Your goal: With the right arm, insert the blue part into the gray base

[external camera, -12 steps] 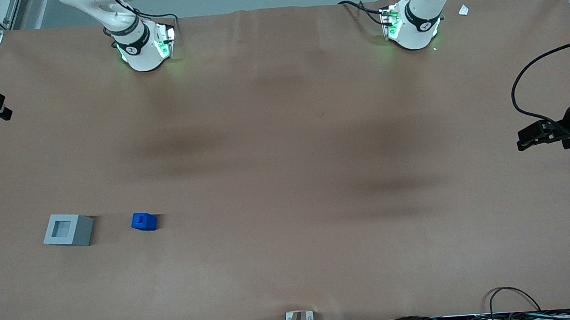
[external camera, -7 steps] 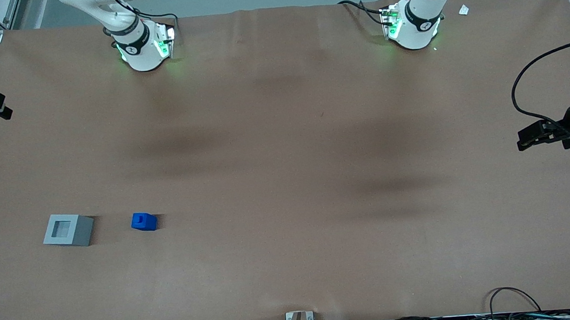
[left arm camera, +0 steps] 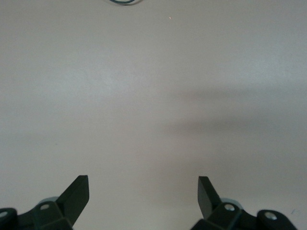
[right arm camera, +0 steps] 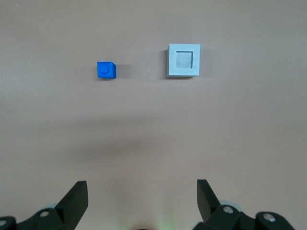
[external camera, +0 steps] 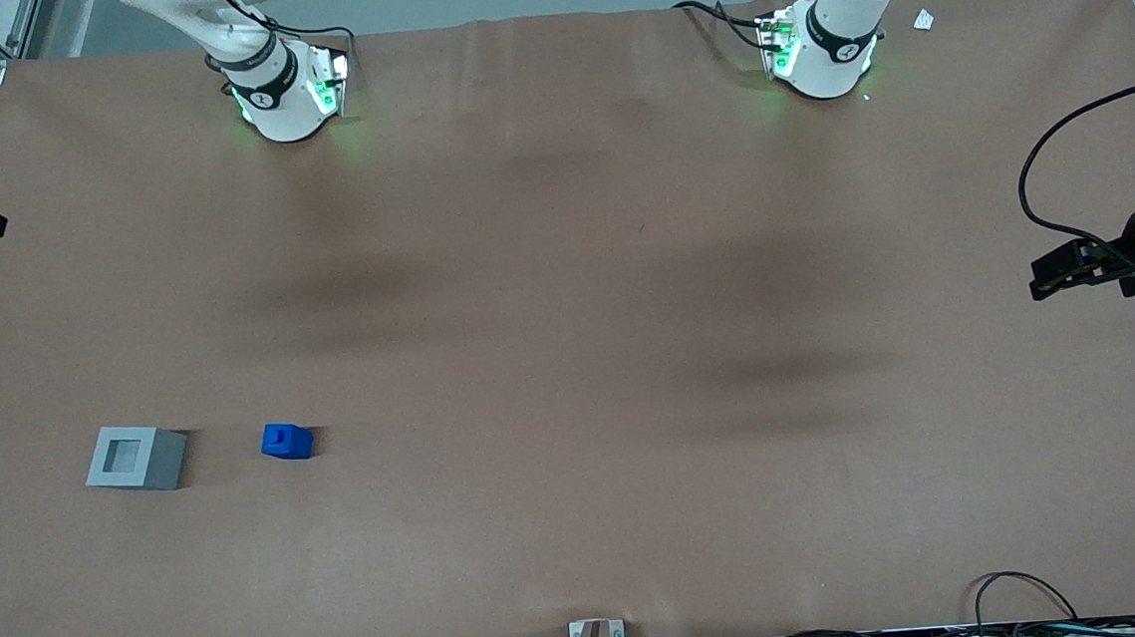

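With the gripper (right arm camera: 139, 201) high above the table, fingers spread and holding nothing, the blue part (external camera: 286, 441) sits near the gray base (external camera: 136, 459); an off-centre descent could nudge it askew.

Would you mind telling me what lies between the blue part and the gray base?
Nothing: bare brown table separates the blue part from the gray base, as the front and right wrist views show. The open gripper hangs high above them.

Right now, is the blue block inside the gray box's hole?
Out. The blue block sits on the table beside the gray box; the gripper hangs above, fingers open.
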Controlling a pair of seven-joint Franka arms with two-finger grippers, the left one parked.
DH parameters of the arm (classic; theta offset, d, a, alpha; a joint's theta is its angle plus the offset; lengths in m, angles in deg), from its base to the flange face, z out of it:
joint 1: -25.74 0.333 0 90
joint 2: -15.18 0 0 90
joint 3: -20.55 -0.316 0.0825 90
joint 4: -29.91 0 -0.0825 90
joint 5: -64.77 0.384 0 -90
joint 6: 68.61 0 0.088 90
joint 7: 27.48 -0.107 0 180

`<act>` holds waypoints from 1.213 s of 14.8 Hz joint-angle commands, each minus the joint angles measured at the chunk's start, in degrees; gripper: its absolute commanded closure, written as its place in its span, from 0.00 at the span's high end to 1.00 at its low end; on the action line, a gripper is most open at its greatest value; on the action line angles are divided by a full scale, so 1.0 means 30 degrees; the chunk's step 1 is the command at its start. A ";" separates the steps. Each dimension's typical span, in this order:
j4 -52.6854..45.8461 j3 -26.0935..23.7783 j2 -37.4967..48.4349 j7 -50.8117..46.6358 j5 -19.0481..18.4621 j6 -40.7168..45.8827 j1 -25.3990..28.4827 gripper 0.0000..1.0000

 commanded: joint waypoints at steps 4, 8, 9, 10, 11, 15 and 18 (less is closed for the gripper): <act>0.0737 -0.0152 -0.1066 0.0312 0.0331 -0.0112 -0.0579 1.00; 0.0767 -0.0152 -0.2999 0.0312 0.0331 -0.1604 -0.0521 1.00; 0.0826 -0.0181 -0.3787 0.0312 0.0389 -0.2565 -0.0492 1.00; 0.1058 -0.0181 -0.4201 0.0312 0.0795 -0.3561 -0.0521 1.00; 0.1379 -0.0181 -0.4640 0.0312 0.1147 -0.4586 -0.0550 1.00; 0.2961 -0.0240 -0.5699 0.0283 0.1531 -0.8514 0.0062 1.00; 0.3608 -0.0211 -0.6370 -0.1702 0.1502 -1.0012 0.1145 1.00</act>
